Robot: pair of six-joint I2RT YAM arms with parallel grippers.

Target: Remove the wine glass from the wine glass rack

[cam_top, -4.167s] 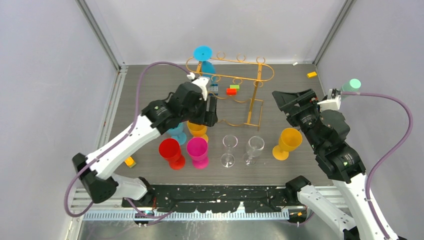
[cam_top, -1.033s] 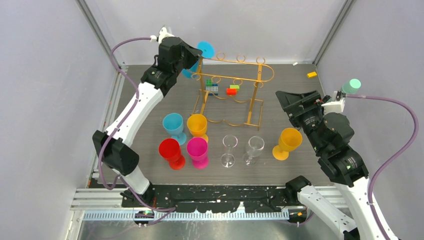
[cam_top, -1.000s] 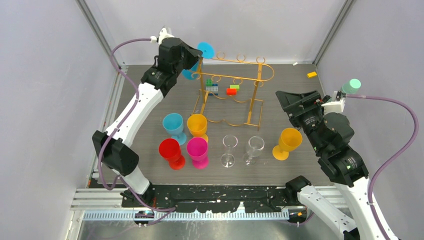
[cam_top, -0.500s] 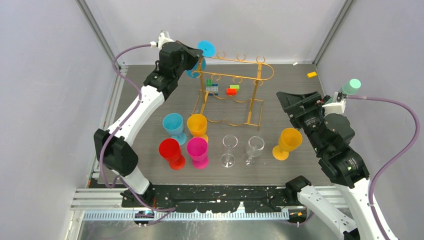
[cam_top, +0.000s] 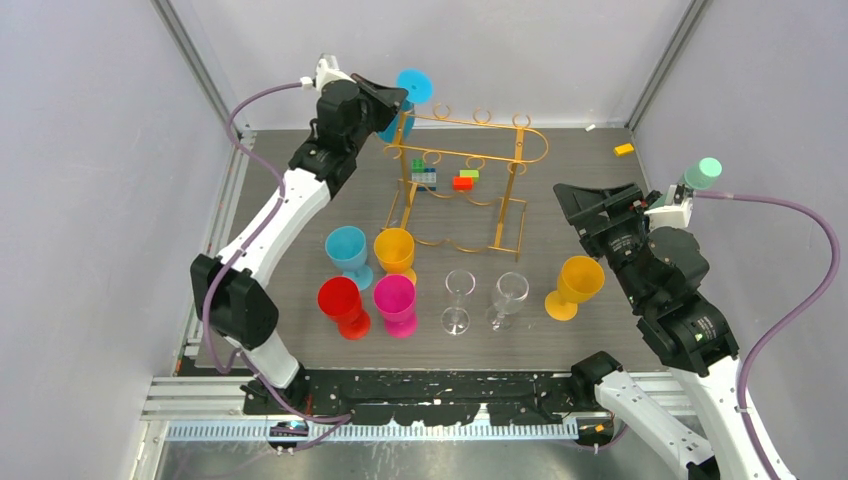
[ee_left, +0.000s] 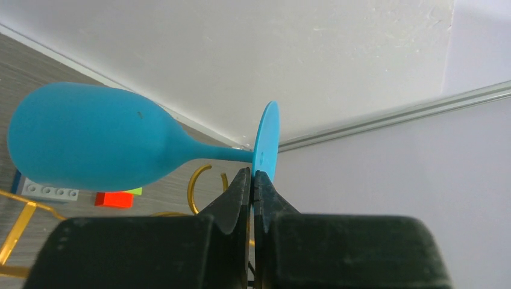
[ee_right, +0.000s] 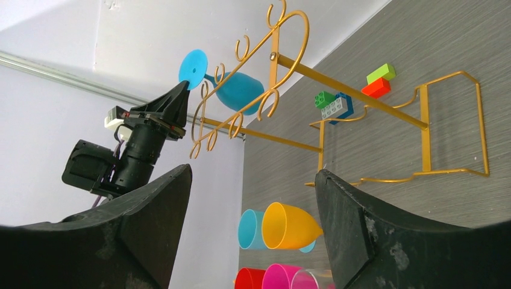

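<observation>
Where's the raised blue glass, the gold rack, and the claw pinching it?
blue plastic wine glass (ee_left: 84, 144), left wrist view, bowl.
gold wire rack (ee_right: 425, 138), right wrist view, upright bar.
left gripper (ee_left: 253, 177), left wrist view, between fingertips.

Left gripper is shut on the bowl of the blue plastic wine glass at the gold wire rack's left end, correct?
No, not the bowl: the left gripper is shut on the round foot of the blue plastic wine glass, at the left end of the gold wire rack. The left wrist view shows it.
</observation>
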